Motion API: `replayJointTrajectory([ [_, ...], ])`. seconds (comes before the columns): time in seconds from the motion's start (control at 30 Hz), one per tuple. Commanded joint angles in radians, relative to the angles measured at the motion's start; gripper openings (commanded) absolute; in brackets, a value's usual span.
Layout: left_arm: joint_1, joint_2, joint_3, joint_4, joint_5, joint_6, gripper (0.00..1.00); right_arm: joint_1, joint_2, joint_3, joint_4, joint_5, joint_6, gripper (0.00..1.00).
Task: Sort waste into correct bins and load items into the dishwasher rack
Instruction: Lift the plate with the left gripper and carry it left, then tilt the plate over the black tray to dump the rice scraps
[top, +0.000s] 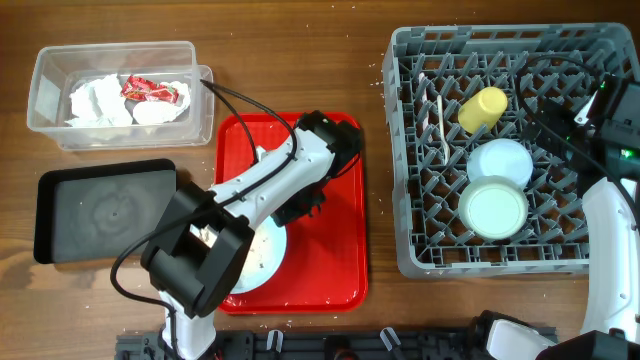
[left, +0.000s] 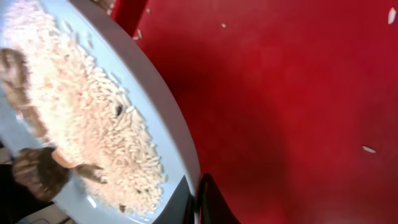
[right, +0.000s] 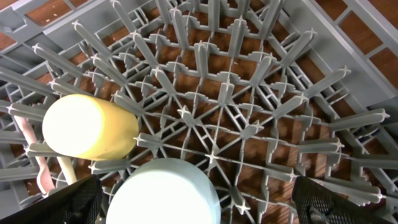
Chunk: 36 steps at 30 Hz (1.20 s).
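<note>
The left arm (top: 270, 185), white with black joints, rises from its base at the near edge, reaches forward, then folds at the wrist so that it points back down. The left gripper (left: 196, 202) has its two dark fingers (left: 214, 205) drawn close together, pinching the rim of the large light blue plate (left: 168, 124). The right arm (top: 605, 215) stands along the right edge of the overhead view, wrist angled downward. The right gripper (right: 202, 202) has its fingers spread wide apart, holding nothing.
</note>
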<state>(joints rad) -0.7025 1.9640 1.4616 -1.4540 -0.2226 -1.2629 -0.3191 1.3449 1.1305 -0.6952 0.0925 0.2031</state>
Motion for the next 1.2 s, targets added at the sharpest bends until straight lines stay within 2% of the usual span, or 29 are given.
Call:
replayJointTrajectory([
  [0.0, 0.070, 0.005, 0.077, -0.043, -0.067, 0.138, 0.04, -0.002, 0.011, 0.018, 0.000, -0.012, -0.013, 1.00],
  [0.1, 0.179, -0.001, 0.130, -0.046, -0.068, 0.239, 0.04, -0.002, 0.011, 0.018, 0.000, -0.012, -0.013, 1.00],
  [0.37, 0.477, -0.087, 0.247, -0.025, -0.123, 0.364, 0.04, -0.002, 0.011, 0.017, 0.000, -0.016, -0.013, 1.00],
  [0.5, 0.623, -0.161, 0.258, 0.109, -0.111, 0.396, 0.04, -0.002, 0.013, 0.016, 0.000, -0.016, -0.013, 1.00],
  [0.73, 0.854, -0.166, 0.257, 0.331, 0.147, 0.395, 0.04, -0.002, 0.013, 0.016, 0.000, -0.016, -0.014, 1.00],
  [0.9, 0.977, -0.165, 0.257, 0.325, 0.336, 0.396, 0.04, -0.002, 0.013, 0.016, 0.000, -0.016, -0.013, 1.00],
  [0.97, 1.058, -0.165, 0.257, 0.289, 0.463, 0.398, 0.04, -0.002, 0.013, 0.016, 0.000, -0.016, -0.013, 1.00],
  [1.17, 1.270, -0.165, 0.257, 0.236, 0.756, 0.608, 0.04, -0.002, 0.013, 0.016, 0.000, -0.016, -0.013, 1.00],
])
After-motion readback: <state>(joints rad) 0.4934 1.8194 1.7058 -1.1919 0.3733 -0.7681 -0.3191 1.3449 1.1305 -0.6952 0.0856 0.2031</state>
